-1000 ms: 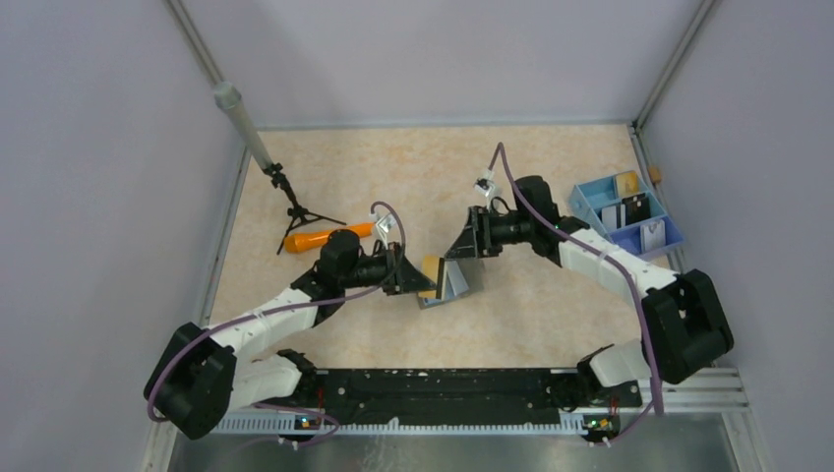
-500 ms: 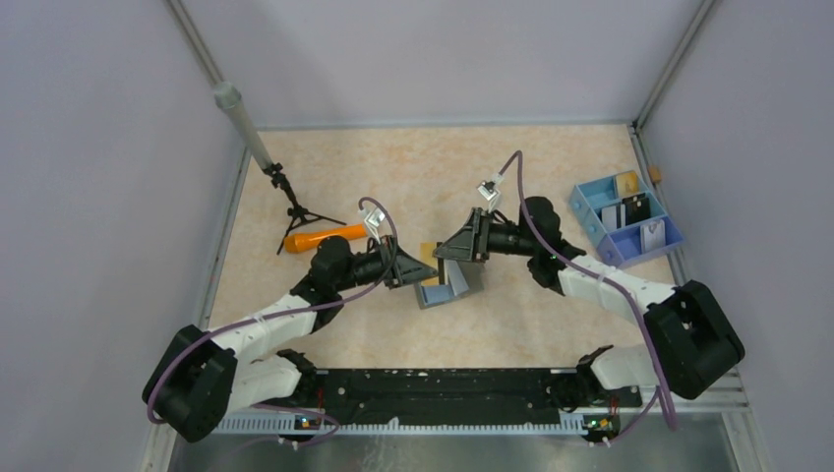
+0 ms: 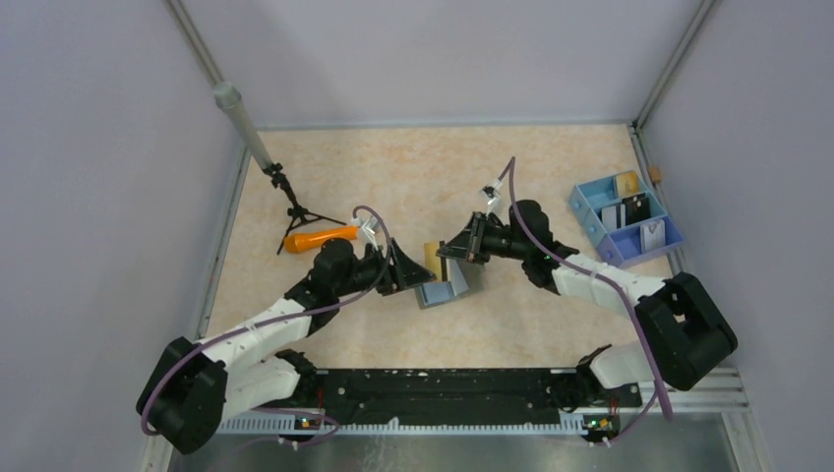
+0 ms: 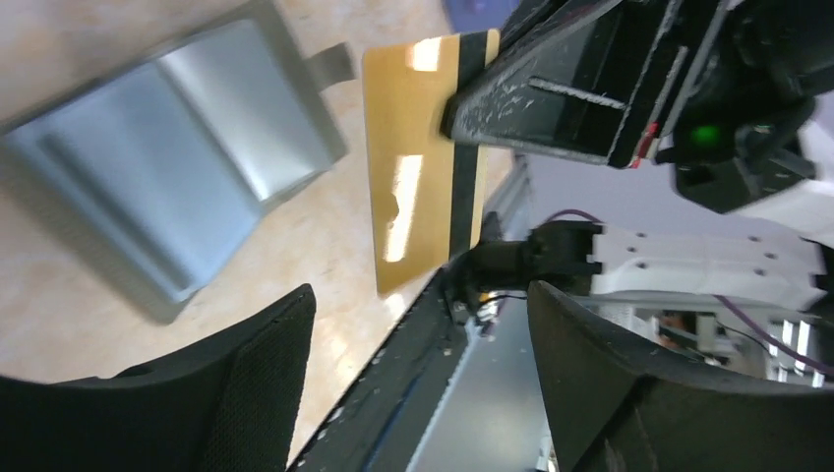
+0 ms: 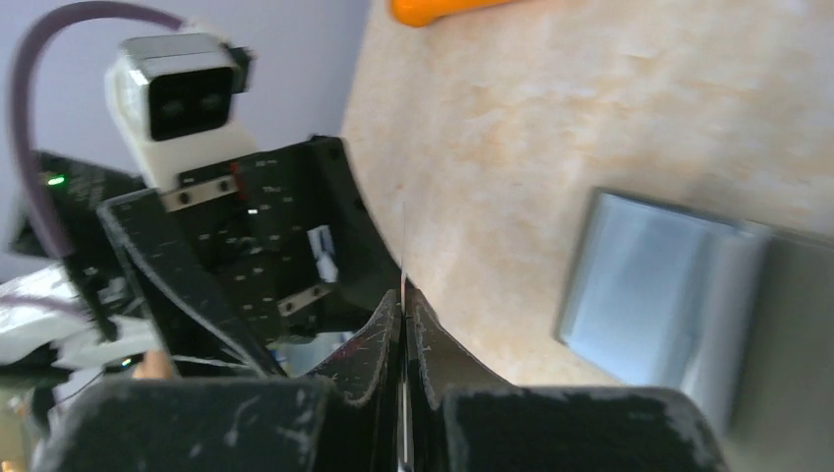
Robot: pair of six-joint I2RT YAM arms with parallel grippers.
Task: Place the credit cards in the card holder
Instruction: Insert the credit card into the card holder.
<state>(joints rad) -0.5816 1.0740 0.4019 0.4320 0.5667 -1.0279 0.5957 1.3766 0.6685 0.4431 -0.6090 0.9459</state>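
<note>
I can read no text, label or number anywhere. The gold card (image 4: 413, 197) before me bears a black stripe and glare, no legible print.

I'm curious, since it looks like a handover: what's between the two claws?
A gold credit card with a black stripe, pinched by the right gripper and facing the open left gripper. It is clearest in the left wrist view.
</note>
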